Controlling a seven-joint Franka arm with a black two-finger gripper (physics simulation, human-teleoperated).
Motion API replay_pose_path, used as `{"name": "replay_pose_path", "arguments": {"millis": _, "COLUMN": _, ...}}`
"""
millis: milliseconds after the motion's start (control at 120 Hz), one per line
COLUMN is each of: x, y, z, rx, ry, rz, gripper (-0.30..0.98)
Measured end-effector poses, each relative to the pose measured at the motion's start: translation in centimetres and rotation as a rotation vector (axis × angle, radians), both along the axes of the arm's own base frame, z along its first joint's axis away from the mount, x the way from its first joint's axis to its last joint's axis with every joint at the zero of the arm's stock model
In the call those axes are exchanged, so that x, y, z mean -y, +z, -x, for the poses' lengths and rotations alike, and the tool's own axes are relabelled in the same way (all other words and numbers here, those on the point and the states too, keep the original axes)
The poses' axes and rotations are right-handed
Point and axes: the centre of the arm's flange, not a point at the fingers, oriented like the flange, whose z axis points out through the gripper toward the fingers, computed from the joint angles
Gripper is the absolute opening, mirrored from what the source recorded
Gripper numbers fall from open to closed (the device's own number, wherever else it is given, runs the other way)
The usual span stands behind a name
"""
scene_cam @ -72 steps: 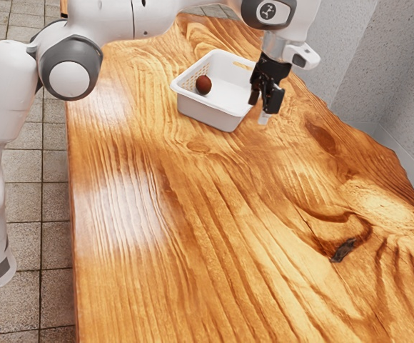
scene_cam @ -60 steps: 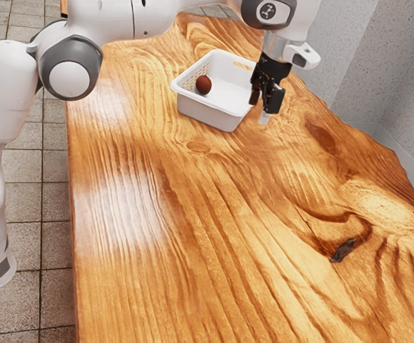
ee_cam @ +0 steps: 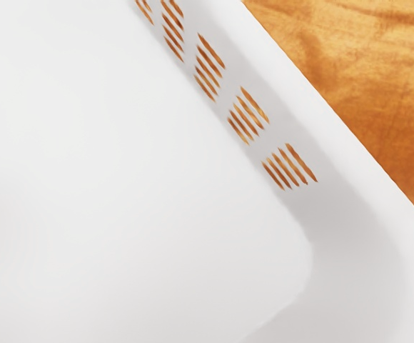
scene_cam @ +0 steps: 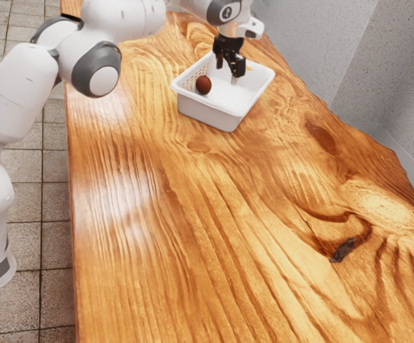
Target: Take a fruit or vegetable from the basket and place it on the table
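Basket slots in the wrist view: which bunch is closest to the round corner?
The end bunch, beside the round corner of the basket. The other bunches are farther from that corner, along the same wall.

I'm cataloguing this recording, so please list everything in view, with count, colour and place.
Basket: one, white, slotted side, on the table
Round fruit or vegetable: one, dark reddish-brown, inside the basket; exact kind unclear
Table: one, orange-brown wood grain with dark knots, under the basket
Floor tiles: many, grey-beige, beyond the table's edge
Walls: count unclear, speckled grey, at the exterior view's right
Arm: one, white with dark grey joints, reaching over the table
Tool: one, black, open, at the basket
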Motion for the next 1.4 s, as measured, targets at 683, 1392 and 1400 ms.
{"name": "replay_pose_path", "arguments": {"millis": 683, "x": -7.3, "y": -3.1, "z": 0.9, "rx": -0.064, "ry": -0.664, "rz": -0.215, "gripper": 0.68}}
{"name": "replay_pose_path", "arguments": {"millis": 1392, "x": -12.4, "y": -7.7, "z": 0.6, "rx": 0.226, "ry": -0.869, "rz": -0.169, "gripper": 0.69}}
{"name": "replay_pose_path", "arguments": {"millis": 1400, "x": -12.4, "y": -7.7, "z": 0.6, "rx": 0.226, "ry": -0.872, "rz": -0.17, "gripper": 0.68}}
